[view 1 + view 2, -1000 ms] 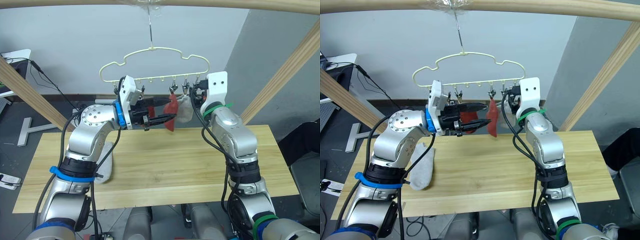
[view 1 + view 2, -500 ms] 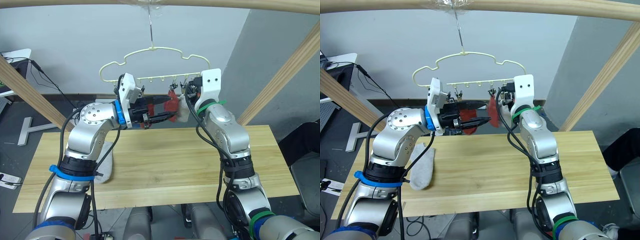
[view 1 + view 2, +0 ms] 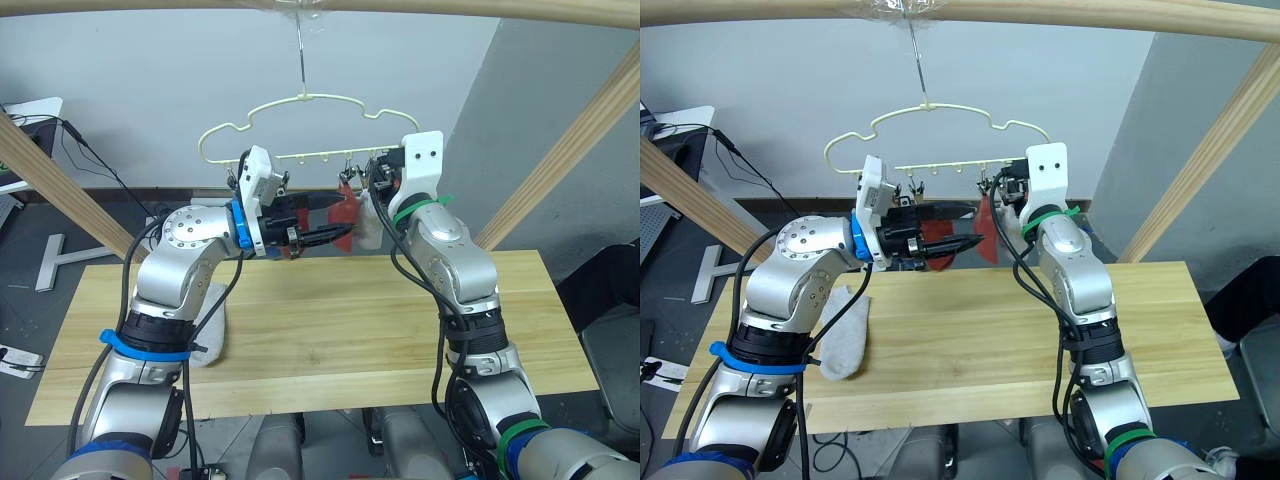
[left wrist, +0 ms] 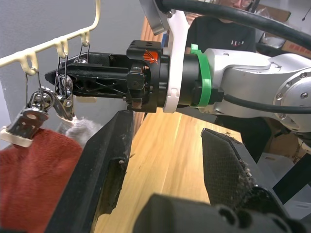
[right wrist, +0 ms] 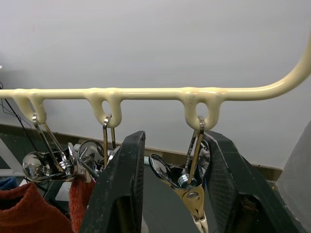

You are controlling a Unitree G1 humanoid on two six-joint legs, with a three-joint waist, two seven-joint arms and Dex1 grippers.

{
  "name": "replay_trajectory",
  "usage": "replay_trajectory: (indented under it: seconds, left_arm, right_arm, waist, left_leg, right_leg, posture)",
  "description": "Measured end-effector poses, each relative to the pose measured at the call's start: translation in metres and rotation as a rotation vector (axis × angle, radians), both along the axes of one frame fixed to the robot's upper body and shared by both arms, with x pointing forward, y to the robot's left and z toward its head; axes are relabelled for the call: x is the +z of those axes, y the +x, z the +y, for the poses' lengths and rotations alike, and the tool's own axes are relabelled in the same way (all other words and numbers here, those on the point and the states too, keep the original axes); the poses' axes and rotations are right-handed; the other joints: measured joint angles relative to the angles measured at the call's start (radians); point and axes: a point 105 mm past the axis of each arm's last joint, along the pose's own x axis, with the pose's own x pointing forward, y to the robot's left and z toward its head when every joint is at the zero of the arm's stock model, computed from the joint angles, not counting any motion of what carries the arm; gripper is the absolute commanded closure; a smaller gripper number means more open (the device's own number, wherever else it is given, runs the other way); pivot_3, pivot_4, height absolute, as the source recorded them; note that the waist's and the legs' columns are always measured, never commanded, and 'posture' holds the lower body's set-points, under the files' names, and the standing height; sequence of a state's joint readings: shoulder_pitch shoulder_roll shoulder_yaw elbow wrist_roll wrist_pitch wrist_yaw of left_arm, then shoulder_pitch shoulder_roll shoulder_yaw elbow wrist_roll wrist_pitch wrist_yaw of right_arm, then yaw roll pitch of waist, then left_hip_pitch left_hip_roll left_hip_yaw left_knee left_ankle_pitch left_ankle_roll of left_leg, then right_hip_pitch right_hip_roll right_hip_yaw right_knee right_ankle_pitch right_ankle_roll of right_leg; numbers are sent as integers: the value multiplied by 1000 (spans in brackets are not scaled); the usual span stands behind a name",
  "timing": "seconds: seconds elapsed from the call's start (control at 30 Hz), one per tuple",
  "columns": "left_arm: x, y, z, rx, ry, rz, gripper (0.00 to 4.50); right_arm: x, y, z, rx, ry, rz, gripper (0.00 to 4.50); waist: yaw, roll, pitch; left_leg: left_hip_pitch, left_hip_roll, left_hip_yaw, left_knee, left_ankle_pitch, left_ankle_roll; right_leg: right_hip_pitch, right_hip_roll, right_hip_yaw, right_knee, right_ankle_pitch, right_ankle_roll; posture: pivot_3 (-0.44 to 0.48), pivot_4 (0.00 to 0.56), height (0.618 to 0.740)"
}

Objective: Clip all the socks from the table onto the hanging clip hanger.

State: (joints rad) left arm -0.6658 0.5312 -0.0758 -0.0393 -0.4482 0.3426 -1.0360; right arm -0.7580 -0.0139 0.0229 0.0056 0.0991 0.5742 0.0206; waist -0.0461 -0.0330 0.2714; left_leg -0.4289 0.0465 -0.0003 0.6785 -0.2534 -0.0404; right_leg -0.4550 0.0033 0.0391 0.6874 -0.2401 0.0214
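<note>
Right tool open astride end clip, ready to squeeze it | your left tool open by rust-red sock

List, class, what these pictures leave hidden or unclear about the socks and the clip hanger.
- Grey sock on the table: partly covered by the left arm, head views.
- Pale sock on the clip hanger: partly hidden behind the right gripper.
- Red sock: cut off by the left wrist view's edge.
- Blue sock: only a bit shows at the right wrist view's left edge.
</note>
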Motion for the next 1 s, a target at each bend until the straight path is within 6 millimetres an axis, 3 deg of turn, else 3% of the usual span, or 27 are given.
replay_trajectory:
  seconds: [0.1, 0.33, 0.37, 0.5, 0.6, 0.77, 0.9, 1.0]
  left_arm:
    - [0, 0, 0, 1, -1, -2, 1925]
    - [2, 3, -2, 28, -18, -9, 1925]
    - [3, 4, -3, 38, -21, -14, 1925]
    - [3, 7, -4, 71, -9, -31, 1925]
    - [2, 7, -6, 89, 8, -49, 1383]
    - [-11, 7, -6, 108, 45, -29, 22]
    - [-22, 7, 3, 158, 83, -40, 22]
    - [-43, 3, 21, 236, 115, -16, 22]
  right_arm:
    - [0, 0, 0, 1, 0, 0, 2735]
    - [2, 0, 1, 4, 8, -2, 4414]
    - [2, 0, 2, 4, 9, -3, 4487]
    - [0, 1, 2, 4, 11, 5, 4487]
    - [1, 2, 1, 3, 13, 5, 4500]
    - [5, 2, 1, 2, 17, -3, 4500]
    - [7, 3, 0, 0, 19, -7, 4500]
    - [7, 3, 1, 10, 16, -8, 4500]
  waist:
    - [0, 0, 0]
    - [1, 0, 0]
    - [1, 0, 0]
    - [2, 0, 0]
    - [2, 0, 0]
    - [2, 0, 0]
    - [0, 0, 0]
    - [-5, 0, 0]
  left_leg:
    - [0, 0, 0, 0, 0, 0]
    - [0, 0, 0, 0, 0, 0]
    - [0, 0, 0, 0, 0, 0]
    - [0, 0, 0, 0, 0, 0]
    - [0, 0, 0, 0, 0, 0]
    - [0, 0, 0, 0, 0, 0]
    - [0, 0, 1, 0, 0, 0]
    - [0, 1, 1, 0, 0, 0]
  right_leg:
    - [0, 0, 0, 0, 0, 0]
    - [0, 0, 0, 0, 0, 0]
    - [0, 0, 0, 0, 0, 0]
    - [0, 0, 0, 0, 0, 0]
    - [0, 0, 0, 0, 0, 0]
    - [0, 0, 0, 1, 0, 0]
    - [-1, 0, 1, 1, 0, 0]
    - [-1, 0, 1, 1, 0, 0]
  posture:
    - [-7, 243, 711]
    - [-8, 243, 711]
    - [-7, 243, 711]
    - [-7, 243, 711]
    - [-7, 244, 711]
    - [-7, 244, 711]
    - [-9, 246, 711]
    - [-5, 254, 711]
